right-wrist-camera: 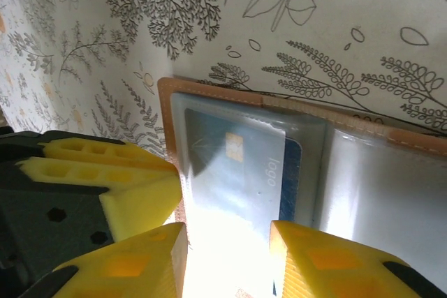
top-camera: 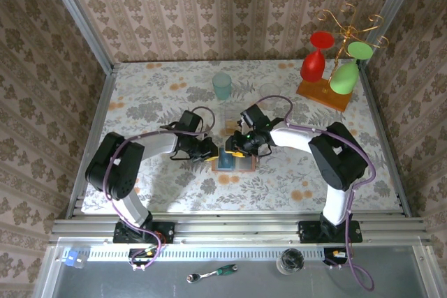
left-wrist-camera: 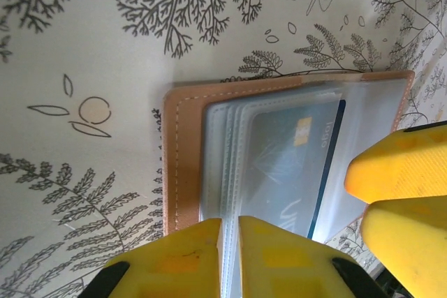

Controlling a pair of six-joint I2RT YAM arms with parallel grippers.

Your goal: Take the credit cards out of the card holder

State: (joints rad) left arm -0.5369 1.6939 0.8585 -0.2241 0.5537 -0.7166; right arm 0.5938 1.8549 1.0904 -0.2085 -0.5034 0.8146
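Note:
The card holder (top-camera: 234, 163) lies open on the floral tablecloth mid-table, with both grippers meeting over it. Its tan leather edge (left-wrist-camera: 183, 165) frames clear plastic sleeves. A blue-teal credit card (left-wrist-camera: 286, 165) with a gold chip sits inside a sleeve. My left gripper (left-wrist-camera: 230, 225) is shut on the sleeves' edge beside the outer leather border. My right gripper (right-wrist-camera: 228, 232) stands open above the same card (right-wrist-camera: 230, 172), one finger on each side. Glare hides what lies between those fingers. The leather border (right-wrist-camera: 209, 87) runs along the top of the right wrist view. From above, the left gripper (top-camera: 213, 153) and right gripper (top-camera: 241, 147) nearly touch.
A teal cup (top-camera: 222, 86) and a clear glass (top-camera: 269, 95) stand behind the card holder. At the back right is a glass rack on an orange wooden base (top-camera: 323, 93) with a red glass (top-camera: 316, 61) and a green glass (top-camera: 343, 78). Patterned walls enclose the table.

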